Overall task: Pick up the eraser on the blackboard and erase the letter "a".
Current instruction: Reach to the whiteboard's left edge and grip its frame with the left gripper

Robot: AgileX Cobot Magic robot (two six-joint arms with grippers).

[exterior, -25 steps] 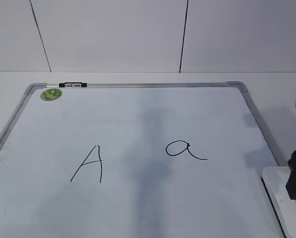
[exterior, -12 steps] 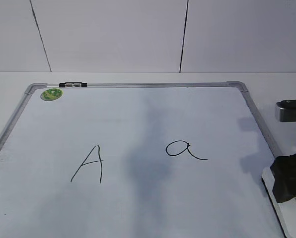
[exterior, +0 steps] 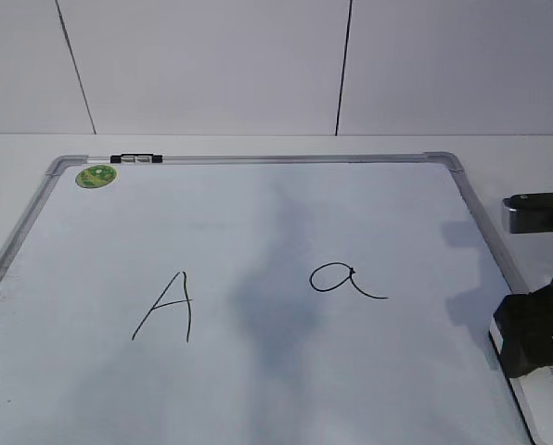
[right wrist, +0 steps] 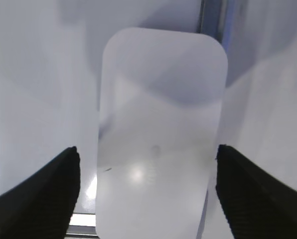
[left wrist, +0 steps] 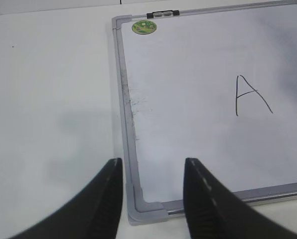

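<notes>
The blackboard is a white board with a silver frame, lying flat. The letter "a" is right of centre, with a capital "A" to its left. The eraser, a flat white block, lies at the board's near right edge. In the right wrist view the eraser lies between the jaws. My right gripper is open and straddles it; it shows as a dark block in the exterior view. My left gripper is open and empty above the board's near left corner.
A round green sticker and a small black-and-silver clip sit at the board's far left corner. The white table surrounds the board. A white panelled wall stands behind.
My right gripper has come further into the exterior view from the right edge, moving left and down over the eraser. The board and letters are unchanged.
</notes>
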